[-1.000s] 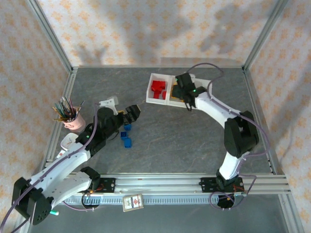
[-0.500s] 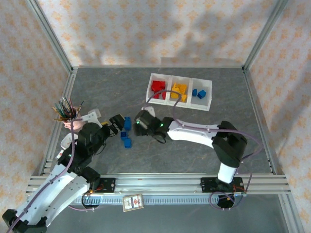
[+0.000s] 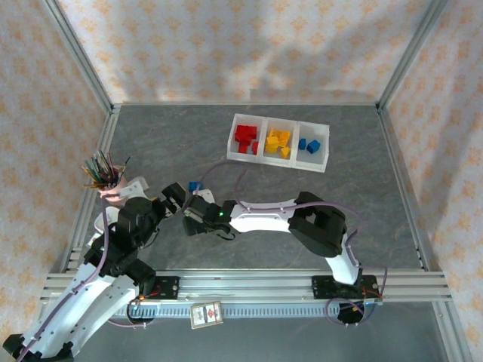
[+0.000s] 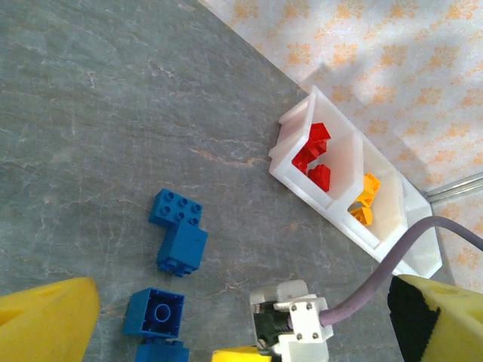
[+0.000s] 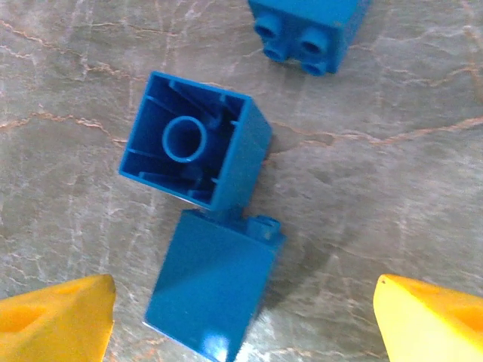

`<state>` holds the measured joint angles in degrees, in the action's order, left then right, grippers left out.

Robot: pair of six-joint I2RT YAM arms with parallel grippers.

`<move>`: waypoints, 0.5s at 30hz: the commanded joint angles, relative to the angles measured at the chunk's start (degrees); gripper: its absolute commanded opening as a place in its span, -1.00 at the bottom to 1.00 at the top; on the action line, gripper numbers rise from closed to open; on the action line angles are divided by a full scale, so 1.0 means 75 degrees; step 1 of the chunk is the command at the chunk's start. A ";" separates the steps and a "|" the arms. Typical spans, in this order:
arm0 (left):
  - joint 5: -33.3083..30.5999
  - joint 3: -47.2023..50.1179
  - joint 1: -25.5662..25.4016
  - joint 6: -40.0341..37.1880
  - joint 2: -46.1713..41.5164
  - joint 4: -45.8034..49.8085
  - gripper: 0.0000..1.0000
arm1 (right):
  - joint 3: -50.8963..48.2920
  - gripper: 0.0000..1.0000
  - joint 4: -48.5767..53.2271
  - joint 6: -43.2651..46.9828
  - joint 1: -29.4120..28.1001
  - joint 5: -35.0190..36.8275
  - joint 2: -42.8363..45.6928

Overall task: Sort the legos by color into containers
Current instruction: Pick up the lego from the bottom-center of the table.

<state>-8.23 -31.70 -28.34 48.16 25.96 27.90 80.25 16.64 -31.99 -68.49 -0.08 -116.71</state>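
Bright, even light; soft shadows on back wall; wrist views sharp, yellow fingertips slightly blurred

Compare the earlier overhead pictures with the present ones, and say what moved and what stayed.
The right gripper swung from over the tray at the far side across to the loose blue bricks at the near left. It now hangs open above them, fingers gripping nothing. The left gripper, also open, drew back toward its base. The tray and the cup of pens stayed put.
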 commanded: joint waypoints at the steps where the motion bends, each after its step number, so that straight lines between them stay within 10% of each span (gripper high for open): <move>1: -0.0317 0.0041 0.0051 0.0071 -0.0106 0.0273 0.98 | 0.0326 0.75 -0.0012 -0.0118 -0.0021 0.0127 -0.0297; 15: -0.0354 0.0020 0.0045 0.0076 -0.0099 0.0250 0.98 | 0.0768 0.02 0.0344 -0.0123 -0.0021 0.0393 -0.0907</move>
<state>-9.96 -31.66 -28.34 48.62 24.99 29.15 85.41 20.73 -32.34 -68.45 3.05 -121.78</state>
